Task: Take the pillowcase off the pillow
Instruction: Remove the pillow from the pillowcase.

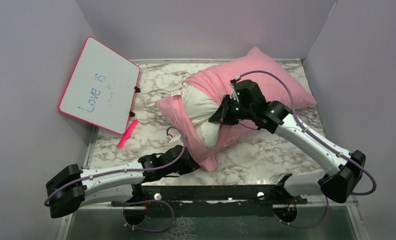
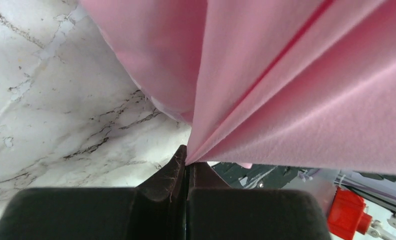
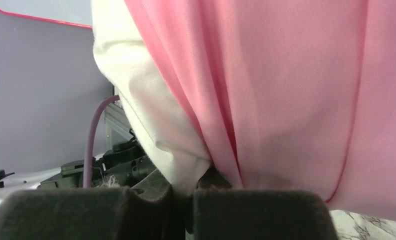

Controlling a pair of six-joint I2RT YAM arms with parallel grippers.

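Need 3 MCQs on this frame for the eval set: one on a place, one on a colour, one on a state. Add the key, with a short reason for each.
1. Where is the whiteboard?
A) flat at the table's middle
B) leaning against the left wall
C) under the right arm

2. What colour is the marker beside it?
A) blue
B) green
C) pink

3. What is the left gripper doing?
A) shut on the pillowcase
B) hanging open
C) shut on the marker

Key:
1 B, the top view shows it propped, tilted, on that wall.
2 C, it shows bright pink in the top view.
3 A, the left wrist view shows pink fabric pinched in its closed jaws.
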